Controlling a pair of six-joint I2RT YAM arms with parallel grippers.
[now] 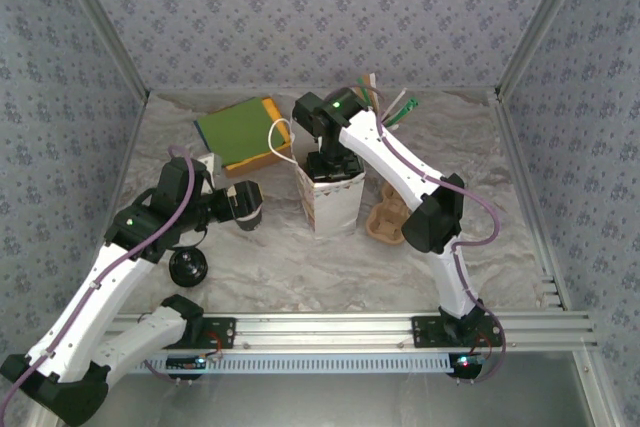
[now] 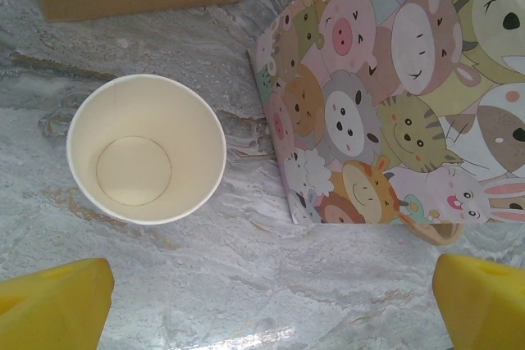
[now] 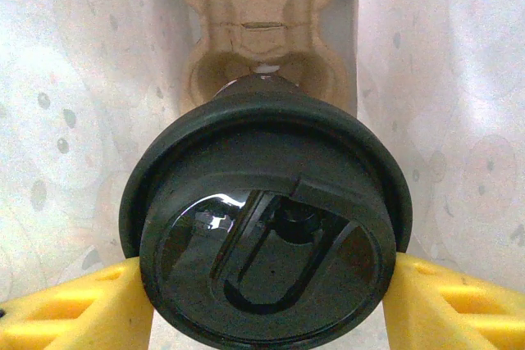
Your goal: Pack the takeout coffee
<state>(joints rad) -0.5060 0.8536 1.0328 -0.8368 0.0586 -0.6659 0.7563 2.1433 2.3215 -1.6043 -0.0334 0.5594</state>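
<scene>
**STATUS: TAKEOUT COFFEE GRIPPED AT BAG MOUTH**

Top view: R gripper (image 1: 328, 160) sits at the open top of the paper bag (image 1: 332, 205), mid table; finger spread can't be read from this angle. L gripper (image 1: 248, 209) hangs left of the bag, apart from it. Loose lid (image 1: 188, 267) lies near-left on the table. Pulp carrier (image 1: 390, 219) lies just right of the bag. Box of coloured sheets (image 1: 240, 132) sits far-left.

L wrist view: L gripper is spread wide, w/ nothing between its fingers (image 2: 53, 305). Lidless cup (image 2: 146, 149) stands upright on the table, left of the bag, w/ a gap between them.

R wrist view: R gripper clamps the takeout coffee (image 3: 267, 202) at the lid rim, one finger each side, at approx. mid spread. The coffee is between the bag's pale inner walls. A pulp tray (image 3: 262, 30) shows beyond it. Contact w/ tray: cannot tell.
</scene>
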